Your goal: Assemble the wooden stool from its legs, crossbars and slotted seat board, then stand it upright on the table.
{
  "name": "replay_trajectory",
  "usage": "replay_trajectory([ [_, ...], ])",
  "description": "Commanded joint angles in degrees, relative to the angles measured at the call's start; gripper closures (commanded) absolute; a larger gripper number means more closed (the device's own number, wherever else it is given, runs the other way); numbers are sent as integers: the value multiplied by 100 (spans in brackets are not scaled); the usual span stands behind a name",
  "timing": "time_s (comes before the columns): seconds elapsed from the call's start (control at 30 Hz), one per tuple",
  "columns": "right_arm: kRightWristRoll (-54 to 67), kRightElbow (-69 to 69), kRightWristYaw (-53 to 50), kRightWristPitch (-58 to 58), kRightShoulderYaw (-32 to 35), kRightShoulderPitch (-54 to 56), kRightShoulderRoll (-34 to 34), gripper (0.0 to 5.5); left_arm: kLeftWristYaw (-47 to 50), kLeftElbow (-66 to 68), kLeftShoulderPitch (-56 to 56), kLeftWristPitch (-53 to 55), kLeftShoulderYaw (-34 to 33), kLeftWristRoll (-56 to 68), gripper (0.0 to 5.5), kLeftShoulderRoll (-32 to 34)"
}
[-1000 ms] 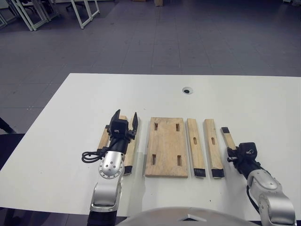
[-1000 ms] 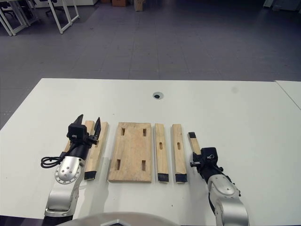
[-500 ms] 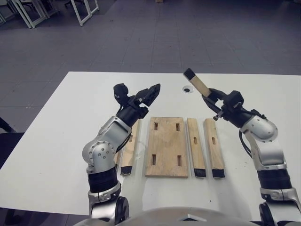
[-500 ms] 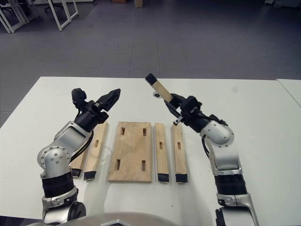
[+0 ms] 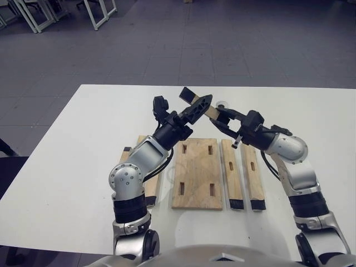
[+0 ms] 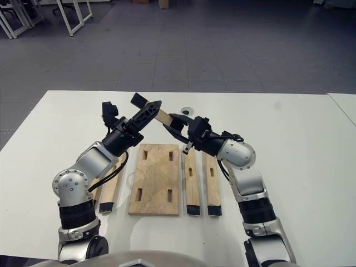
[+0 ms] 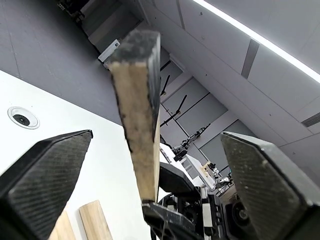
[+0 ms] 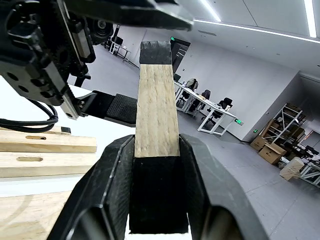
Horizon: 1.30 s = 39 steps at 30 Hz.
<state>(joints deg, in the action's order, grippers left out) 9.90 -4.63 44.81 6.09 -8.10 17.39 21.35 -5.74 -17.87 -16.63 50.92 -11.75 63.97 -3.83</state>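
A short wooden crossbar with black ends is held in the air above the far edge of the slotted seat board. My right gripper is shut on its lower black end. My left gripper is open, its fingers standing either side of the crossbar's upper end without touching it. Two slotted legs lie to the right of the board. Two more pieces lie to its left, partly hidden by my left arm.
The white table has a round cable hole just beyond the raised crossbar. Bare tabletop spreads to the far left, far right and back. Beyond the table's far edge lies grey floor with desk frames.
My right gripper has carried the crossbar left and higher, toward the middle. My left gripper has moved up and right, so its open fingers now flank the crossbar's free end.
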Motion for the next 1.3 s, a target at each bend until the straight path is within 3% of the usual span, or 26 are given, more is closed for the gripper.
replay_trajectory([
  [0.03, 42, -191, 63, -26, -86, -91, 33, 421, -74, -49, -108, -241, 199, -261, 128, 144],
  [0.83, 464, -347, 151, -609, 46, -213, 138, 421, -422, 14, 121, -848, 537, -698, 504, 510],
  [1.03, 411, -432, 154, -686, -1, -226, 180, 421, -269, 217, 134, -976, 550, -990, 507, 511],
  [1.07, 400, -467, 158, -744, -19, -238, 200, 384, -245, 232, 134, -996, 539, -999, 507, 508],
  [1.3, 312, -514, 133, -833, -20, -284, 290, 269, -51, 150, 141, -1105, 227, -1161, 507, 657],
])
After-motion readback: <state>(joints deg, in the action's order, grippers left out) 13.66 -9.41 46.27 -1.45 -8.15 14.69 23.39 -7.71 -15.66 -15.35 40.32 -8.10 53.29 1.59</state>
